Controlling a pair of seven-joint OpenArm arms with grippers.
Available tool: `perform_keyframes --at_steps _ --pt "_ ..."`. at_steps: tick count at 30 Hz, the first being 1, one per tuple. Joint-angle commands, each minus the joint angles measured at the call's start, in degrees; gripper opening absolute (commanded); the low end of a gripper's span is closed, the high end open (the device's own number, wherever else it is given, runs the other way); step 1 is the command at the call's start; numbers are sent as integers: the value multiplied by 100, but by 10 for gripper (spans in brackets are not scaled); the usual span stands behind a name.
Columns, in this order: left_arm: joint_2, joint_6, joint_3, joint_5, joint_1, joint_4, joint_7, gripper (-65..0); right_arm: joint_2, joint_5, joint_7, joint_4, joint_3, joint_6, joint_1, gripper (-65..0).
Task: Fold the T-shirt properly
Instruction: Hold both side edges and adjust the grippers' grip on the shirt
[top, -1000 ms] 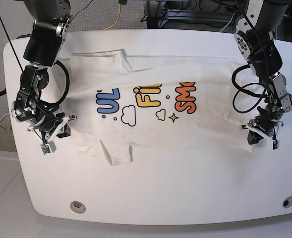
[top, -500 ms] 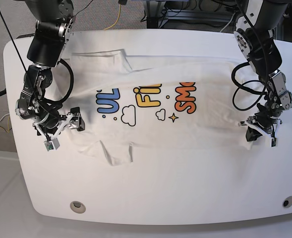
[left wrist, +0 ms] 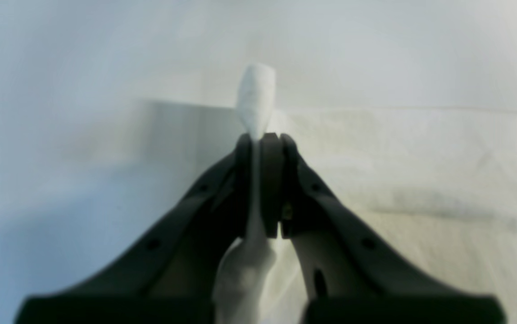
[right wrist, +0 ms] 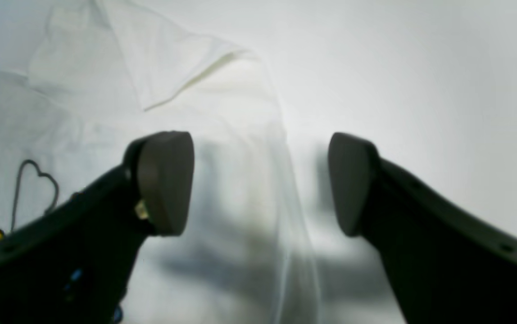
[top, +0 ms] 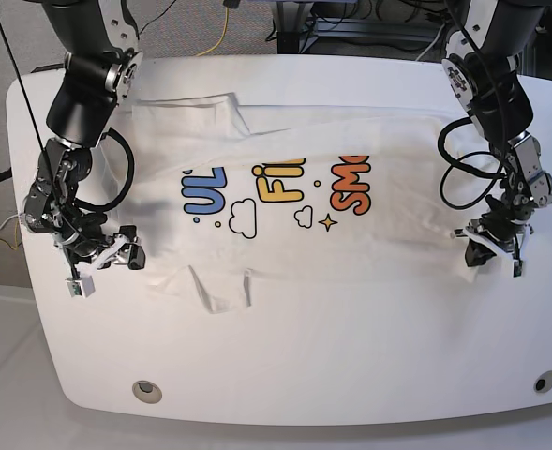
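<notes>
Now left hand (left wrist: 262, 148) pinched on T-shirt (top: 285, 150), right hand (right wrist: 258, 184) wide apart.

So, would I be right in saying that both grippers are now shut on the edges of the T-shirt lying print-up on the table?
Not quite: only the left gripper is shut on the T-shirt. The right wrist view shows the right gripper open, its fingertips apart over the shirt's edge. The shirt does lie print-up on the table.

The T-shirt (top: 350, 234) is white, printed with blue, yellow and orange letters, outlined clouds and a yellow star. The desk (top: 350, 366) is white too.
</notes>
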Motion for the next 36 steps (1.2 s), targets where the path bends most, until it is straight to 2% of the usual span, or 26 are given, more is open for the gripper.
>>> perform_keyframes --at_steps 1,5,13,22,36 --pt "-85 -42 -4 -103 -143 117 -152 -623 84 97 265 -139 47 41 194 -176" --pt "-85 -42 -4 -103 -134 117 -152 -623 93 97 459 -420 47 50 238 -152" --pt "-85 -42 5 -103 -72 117 -152 -623 75 106 749 -710 47 50 238 -152" --pt "-85 -42 22 -103 -72 117 -152 -623 40 106 775 -825 47 50 203 -154" --pt "-85 -42 31 -103 -72 117 -152 -623 -382 88 749 -710 12 50 36 -155"
